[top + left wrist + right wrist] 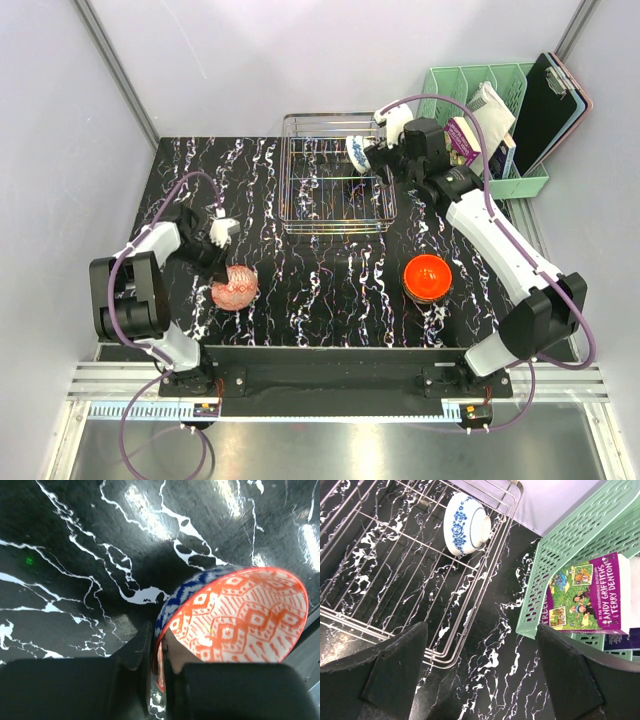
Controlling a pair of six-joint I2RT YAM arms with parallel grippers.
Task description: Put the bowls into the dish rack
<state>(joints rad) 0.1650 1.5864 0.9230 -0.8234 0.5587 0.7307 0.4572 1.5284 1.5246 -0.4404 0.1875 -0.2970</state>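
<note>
A bowl with a red net pattern inside and a blue pattern outside (236,288) rests at the front left of the table. My left gripper (220,262) is shut on its rim; in the left wrist view the rim sits between the fingers of the gripper (159,642) and the bowl (240,615) tilts to the right. A blue-and-white bowl (357,152) leans on its side in the right end of the silvery wire dish rack (310,215), and also shows in the right wrist view (466,524). My right gripper (374,163) hovers open and empty over the rack's right edge (480,680). A glossy orange-red bowl (427,277) stands on the table at the front right.
A mint-green slotted organiser (520,185) with books and a black clipboard (550,100) stands at the back right, just right of the rack. In the right wrist view the organiser (570,555) holds a purple book (585,597). Grey walls enclose the table.
</note>
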